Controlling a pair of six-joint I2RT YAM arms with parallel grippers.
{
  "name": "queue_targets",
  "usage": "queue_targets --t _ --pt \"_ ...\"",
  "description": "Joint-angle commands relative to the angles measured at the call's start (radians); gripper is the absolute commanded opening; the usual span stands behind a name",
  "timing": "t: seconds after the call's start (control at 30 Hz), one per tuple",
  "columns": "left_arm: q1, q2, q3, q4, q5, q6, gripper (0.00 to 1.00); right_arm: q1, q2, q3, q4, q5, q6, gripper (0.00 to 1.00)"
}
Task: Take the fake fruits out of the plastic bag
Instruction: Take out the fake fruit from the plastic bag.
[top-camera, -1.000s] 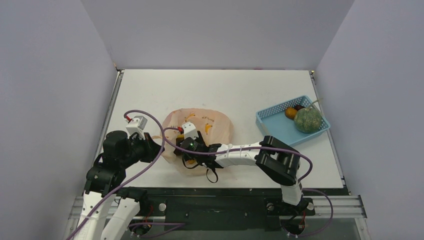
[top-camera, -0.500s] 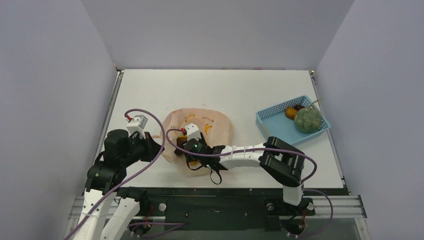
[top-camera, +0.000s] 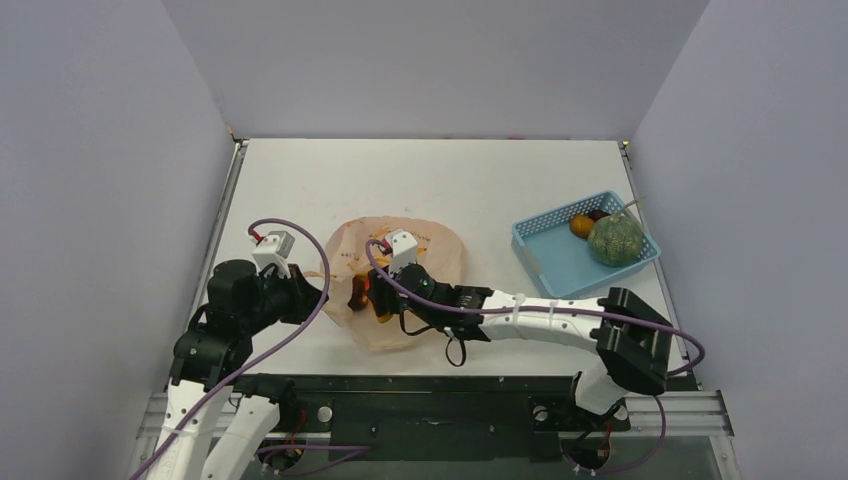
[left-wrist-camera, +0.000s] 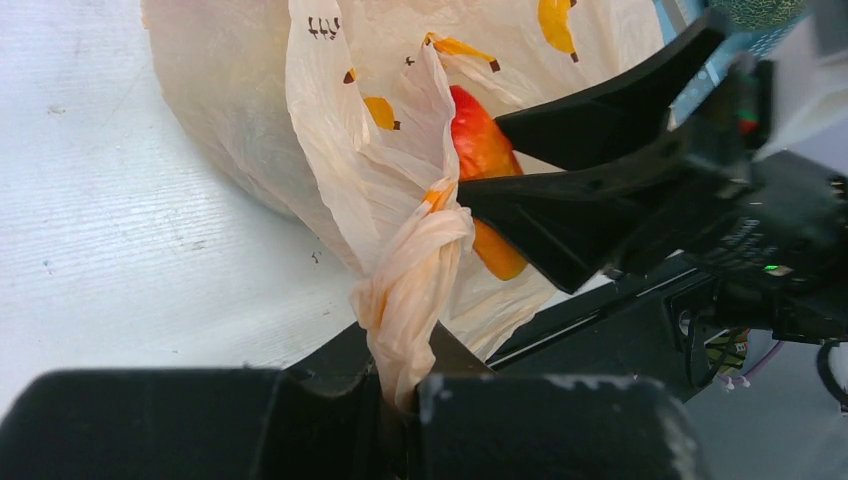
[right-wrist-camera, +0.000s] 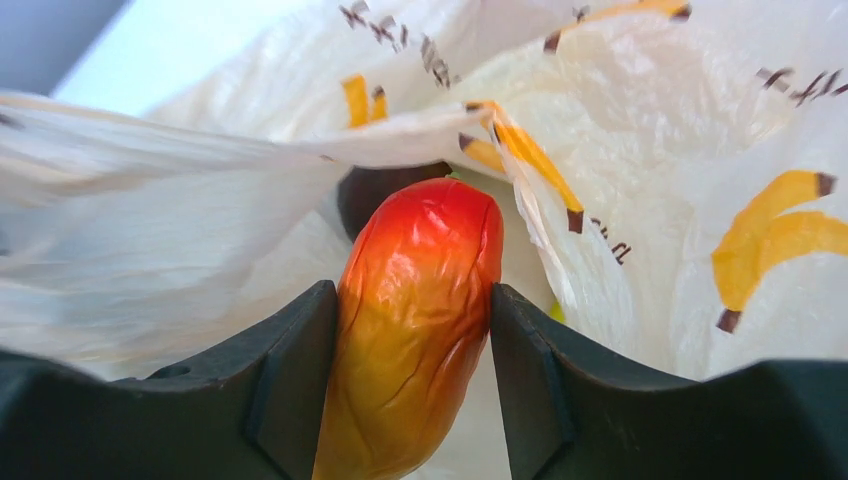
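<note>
The peach-orange plastic bag printed with bananas lies left of the table's middle. My left gripper is shut on the bag's twisted handle and holds it up at the bag's left side. My right gripper reaches into the bag's mouth, its fingers pressed on both sides of a red-yellow mango. That mango shows between the black fingers in the left wrist view. A dark fruit lies behind it inside the bag.
A light blue basket stands at the right and holds a green ribbed melon, an orange fruit and a dark one. Grey walls close in the table on three sides.
The right arm's elbow swung out to the right and its wrist turned at the bag's mouth, with the jaws closing a little onto the mango. The left arm stayed put.
</note>
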Motion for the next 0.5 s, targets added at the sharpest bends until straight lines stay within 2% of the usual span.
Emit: queue_targets --t 0.0,0.2,0.33,0.47 --pt "-0.004 -0.003 0.008 0.041 -0.004 -0.006 0.0 -0.018 -0.135 -0.004 0.046 -0.026 -0.024 0.0" --pt "-0.003 -0.015 0.008 0.041 -0.013 -0.009 0.0 -0.074 -0.315 -0.051 0.028 -0.009 -0.056 0.0" --pt "-0.003 -0.014 0.008 0.042 -0.011 -0.008 0.0 -0.16 -0.439 -0.127 0.025 -0.023 -0.015 0.0" --pt "-0.003 -0.01 0.006 0.043 -0.004 -0.006 0.0 -0.264 -0.557 -0.209 0.007 0.031 0.011 0.0"
